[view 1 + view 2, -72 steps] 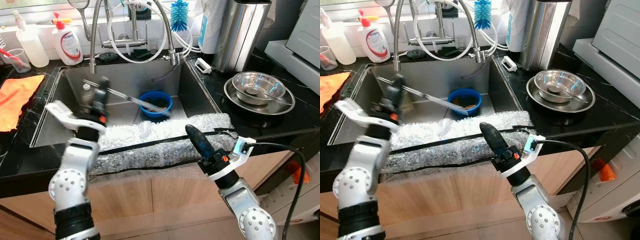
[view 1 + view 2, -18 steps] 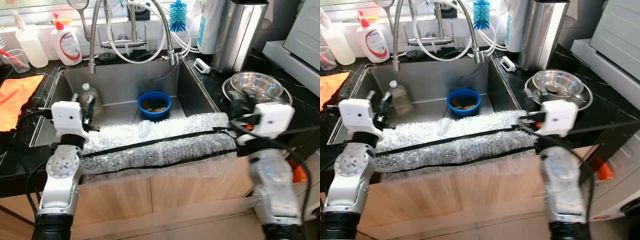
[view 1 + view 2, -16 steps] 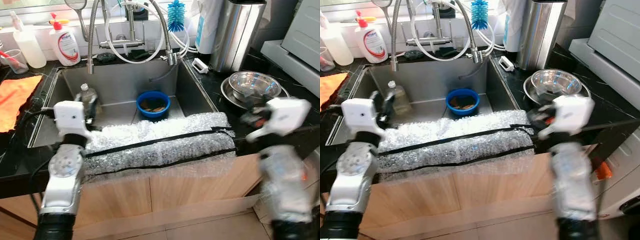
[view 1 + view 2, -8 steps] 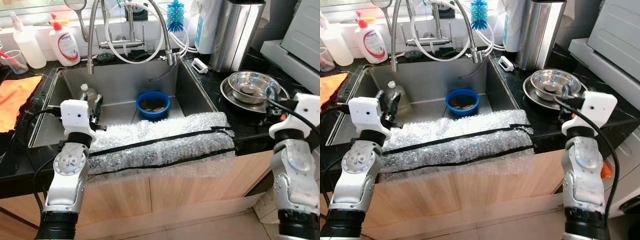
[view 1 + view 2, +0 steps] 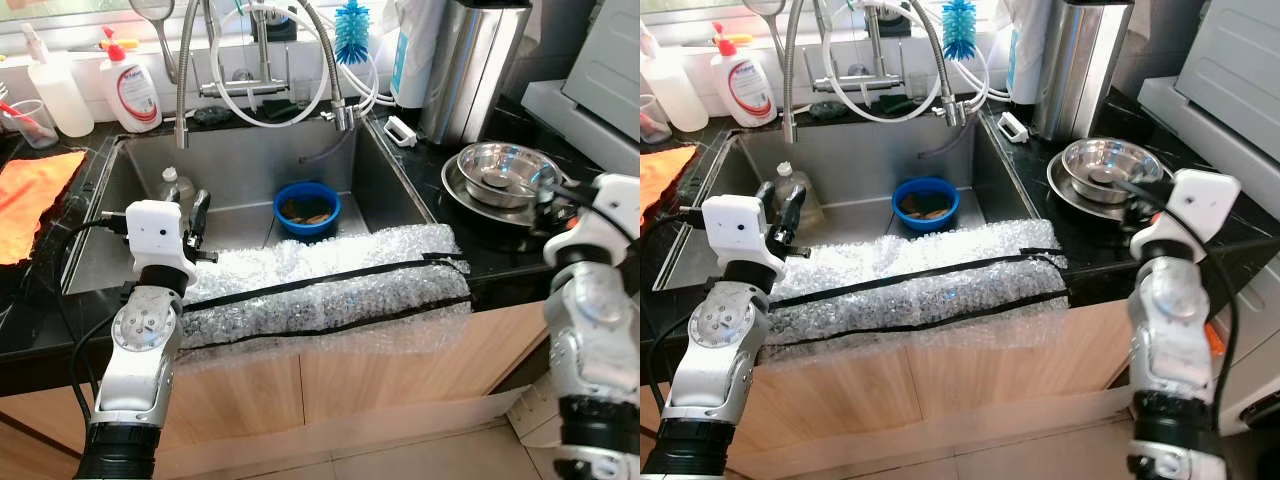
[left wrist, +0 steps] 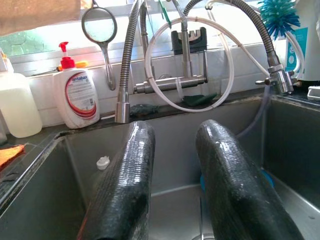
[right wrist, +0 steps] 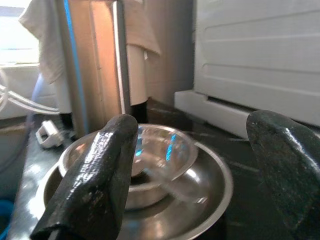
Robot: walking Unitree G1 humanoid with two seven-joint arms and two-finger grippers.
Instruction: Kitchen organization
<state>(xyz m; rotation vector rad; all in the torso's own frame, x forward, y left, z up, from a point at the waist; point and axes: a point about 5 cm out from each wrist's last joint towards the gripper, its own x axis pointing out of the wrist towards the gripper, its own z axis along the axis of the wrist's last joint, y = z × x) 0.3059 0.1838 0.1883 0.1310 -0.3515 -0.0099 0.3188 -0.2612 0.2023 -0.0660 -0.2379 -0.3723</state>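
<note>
Left gripper: the left gripper (image 6: 172, 185) hovers over the near-left part of the steel sink (image 5: 250, 165), its two black fingers (image 6: 122, 185) parted with nothing between them. It points toward the faucet wall, so a reach into the basin looks likely.
Right gripper: the right gripper (image 7: 192, 172) is raised at the counter's edge and aims at the nested steel bowls (image 5: 505, 178). Its fingers are spread wide and empty, apparently set to take a rim.
Steel bowls: a smaller bowl (image 7: 150, 160) sits inside a wider one (image 7: 210, 200) on the black counter (image 5: 490, 240), right of the sink and just in front of the tall steel canister (image 5: 472, 65). Something thin, perhaps a utensil, lies in them; too blurred to name.
Sink contents: a blue bowl (image 5: 307, 207) holding brownish scraps stands near the basin's middle. A small clear bottle (image 5: 172, 187) with a white cap stands at the left, just beyond the left gripper.
Bubble wrap: a padded sheet of bubble wrap (image 5: 320, 290), strapped with black bands, covers the sink's front edge, probably to cushion the arms against the counter.
Back ledge: a dish-soap bottle (image 5: 132, 85) and a blue brush (image 5: 356, 30) stand by the faucet hoses, well apart from both grippers.
Likely step: nothing is lifted yet; both arms seem positioned for a pick.
</note>
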